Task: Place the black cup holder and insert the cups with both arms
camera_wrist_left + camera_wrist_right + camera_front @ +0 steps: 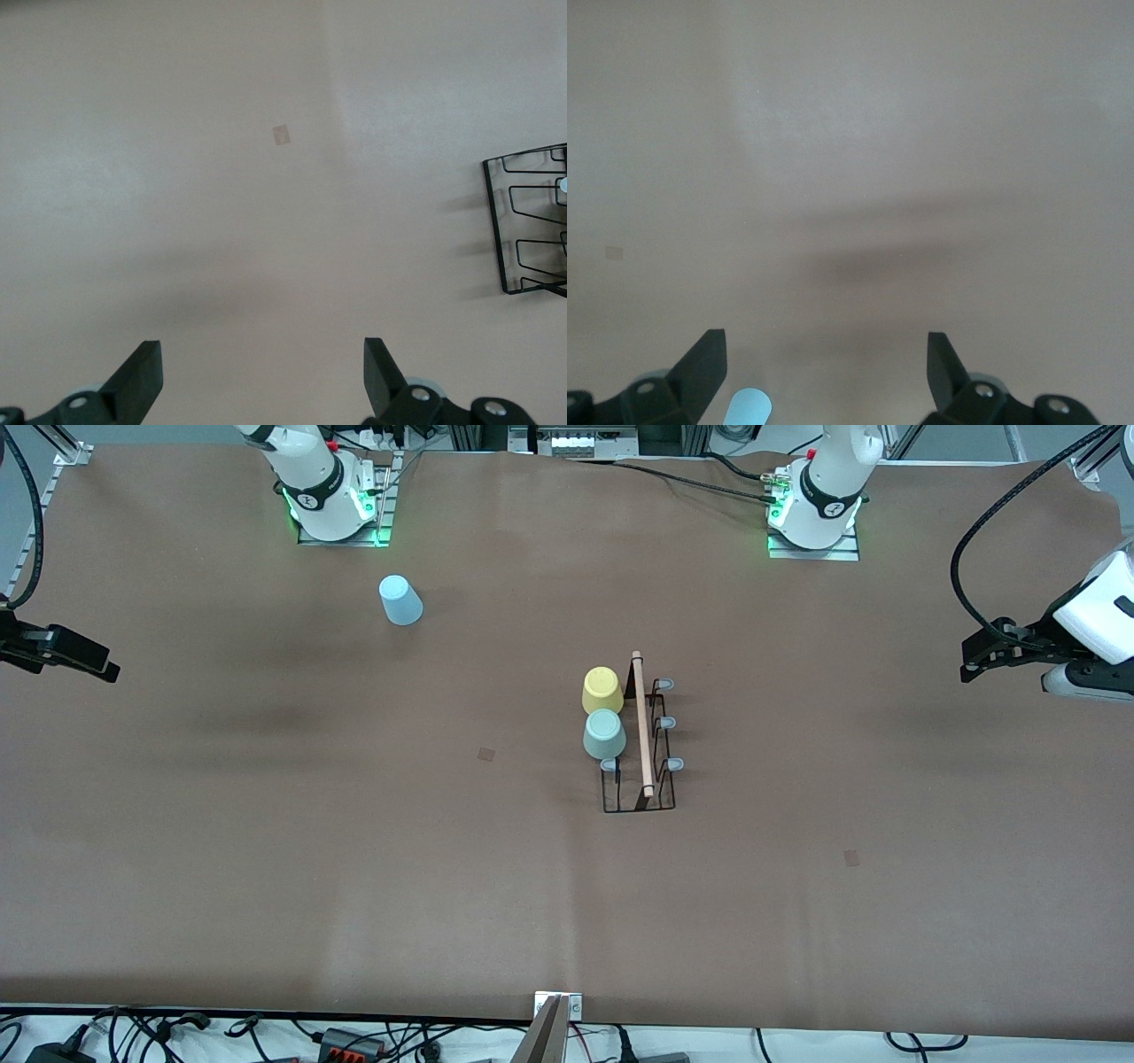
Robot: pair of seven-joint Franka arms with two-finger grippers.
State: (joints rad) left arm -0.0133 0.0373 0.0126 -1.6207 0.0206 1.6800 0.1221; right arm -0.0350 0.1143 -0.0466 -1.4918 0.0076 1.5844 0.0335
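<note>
The black cup holder [640, 737] stands mid-table, its wooden rod handle [641, 722] on top. A yellow cup [601, 689] and a pale green cup [604, 733] sit upside down on its prongs, on the side toward the right arm's end. The light blue cup [400, 600] stands upside down on the table near the right arm's base; a bit of it shows in the right wrist view [749, 408]. My left gripper [974, 664] hangs open and empty over the left arm's end of the table; its wrist view [263, 354] shows the rack's edge [523, 221]. My right gripper [102, 669] is open and empty over the right arm's end [826, 347].
Brown table cover [354, 850] with two small tape marks [486, 754] [851, 857]. Arm bases [332, 500] [819, 509] stand along the table edge farthest from the front camera. Cables lie along the nearest edge.
</note>
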